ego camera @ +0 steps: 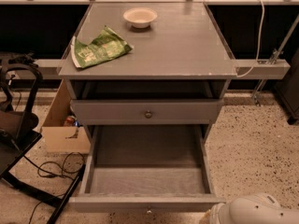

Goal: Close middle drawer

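Observation:
The middle drawer (147, 171) of the grey wooden cabinet (149, 64) is pulled far out towards me. Its bare grey inside is empty, and its small round knob (148, 211) shows on the front at the bottom edge of the view. The top drawer (148, 111) above it is nearly shut, with its own round knob. The lowest drawer is hidden under the open one. My gripper is out of view. Only a white rounded part of my arm (254, 211) shows at the bottom right, next to the open drawer's front right corner.
A white bowl (140, 17) and a green crumpled bag (99, 47) lie on the cabinet top. A cardboard box (63, 127) and a black chair (18, 125) with cables stand on the floor to the left. A white cable (257, 36) hangs at the right.

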Action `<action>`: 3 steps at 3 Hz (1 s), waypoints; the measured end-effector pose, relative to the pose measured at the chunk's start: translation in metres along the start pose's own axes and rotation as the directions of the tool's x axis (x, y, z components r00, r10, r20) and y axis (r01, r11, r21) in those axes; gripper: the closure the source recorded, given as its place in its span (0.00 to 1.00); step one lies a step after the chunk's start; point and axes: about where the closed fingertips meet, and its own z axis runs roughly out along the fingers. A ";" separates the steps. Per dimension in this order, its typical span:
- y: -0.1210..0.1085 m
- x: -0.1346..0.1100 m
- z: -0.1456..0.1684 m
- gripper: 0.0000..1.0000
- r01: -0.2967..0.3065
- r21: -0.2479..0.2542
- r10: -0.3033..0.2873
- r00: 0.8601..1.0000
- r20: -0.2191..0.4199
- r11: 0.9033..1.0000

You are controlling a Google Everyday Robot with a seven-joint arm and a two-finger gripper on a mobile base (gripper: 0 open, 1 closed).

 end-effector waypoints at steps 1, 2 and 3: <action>0.000 0.000 0.000 1.00 0.000 0.000 0.000 1.000 0.000 1.000; 0.005 0.001 0.022 1.00 -0.006 0.005 0.006 1.000 0.006 1.000; 0.008 0.013 0.058 1.00 -0.003 0.026 0.002 0.999 0.035 1.000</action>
